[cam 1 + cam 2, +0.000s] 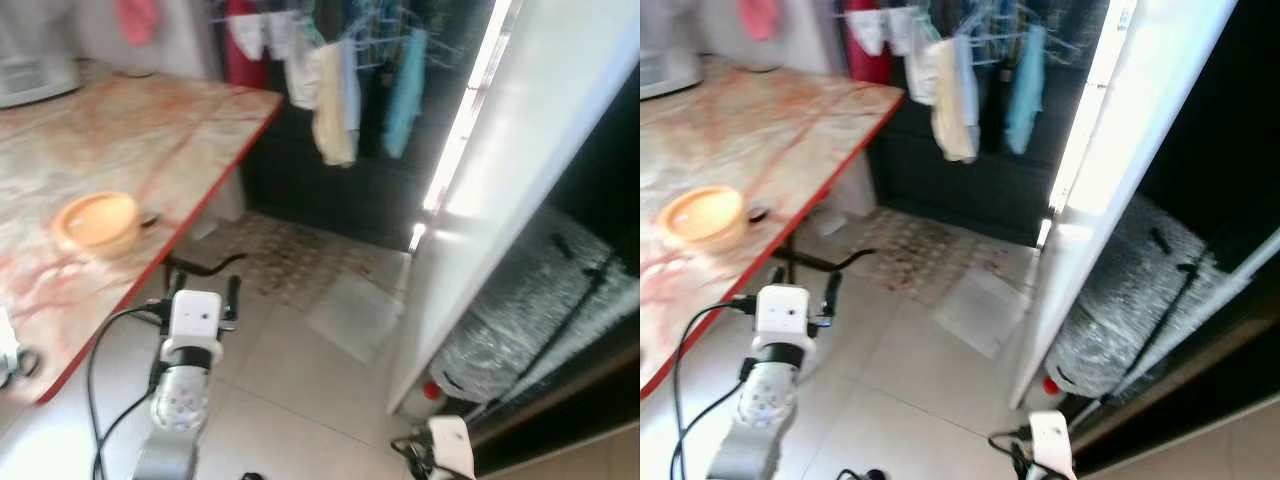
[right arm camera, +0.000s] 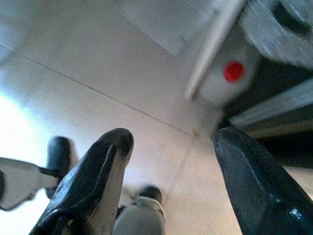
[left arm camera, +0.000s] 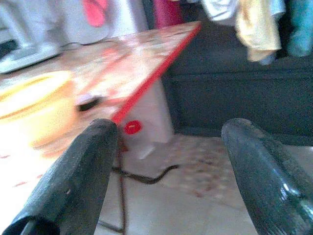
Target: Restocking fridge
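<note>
- One white upright panel stands ahead of my right gripper (image 2: 168, 147). The dark space behind it is cut off at the frame edge, so I cannot tell all that it holds.
- One silvery padded bundle (image 1: 530, 310) sits in the dark space behind the panel, crossed by a black strap. What it wraps is hidden.
- One white jug with a red cap (image 2: 230, 73) sits on the floor at the foot of the panel, just beyond my right fingertips (image 2: 110, 156). The blur keeps me from reading more of it.
- My right gripper hangs low over the pale floor tiles (image 2: 98, 63), fingers spread apart, nothing between them.
- My left gripper (image 3: 168, 147) is raised beside the table edge, its two fingers (image 3: 83, 171) also spread wide and empty.
- One marble-patterned table with a red rim (image 1: 150, 130) lies to the left of that gripper.
- One orange bowl (image 1: 97, 221) rests on it, with a small dark item touching its far side that is too blurred to name.
- One white appliance (image 1: 35, 75) stands at the far corner, cut off.
- Several garments (image 1: 340, 90) hang on a rack beyond; I cannot count them.
</note>
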